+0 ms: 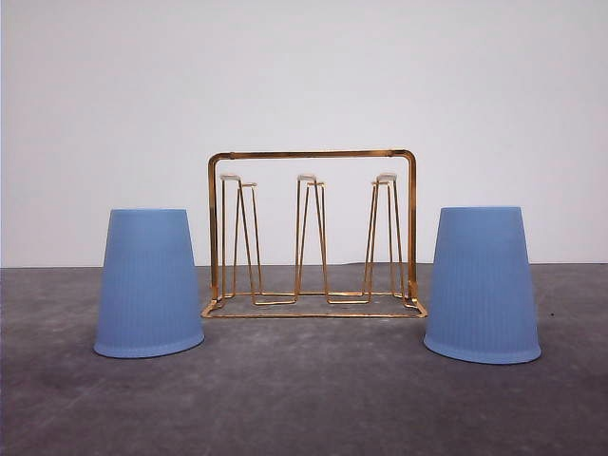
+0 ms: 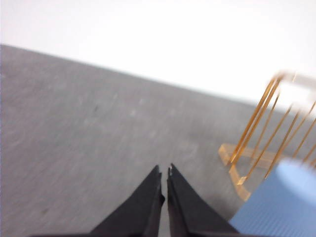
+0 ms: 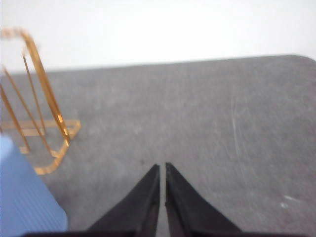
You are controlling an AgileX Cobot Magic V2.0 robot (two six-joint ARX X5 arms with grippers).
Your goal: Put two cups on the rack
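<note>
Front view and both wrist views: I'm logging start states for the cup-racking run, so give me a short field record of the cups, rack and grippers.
left cup: upside down on the table, left of the rack
right cup: upside down, right of the rack
rack: upright between the cups, pegs bare
left gripper: shut, holding nothing
right gripper: shut, holding nothing
cups on rack: none

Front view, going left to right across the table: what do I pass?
Left cup → rack → right cup. Both cups stand upside down, one on each side of the rack.
</note>
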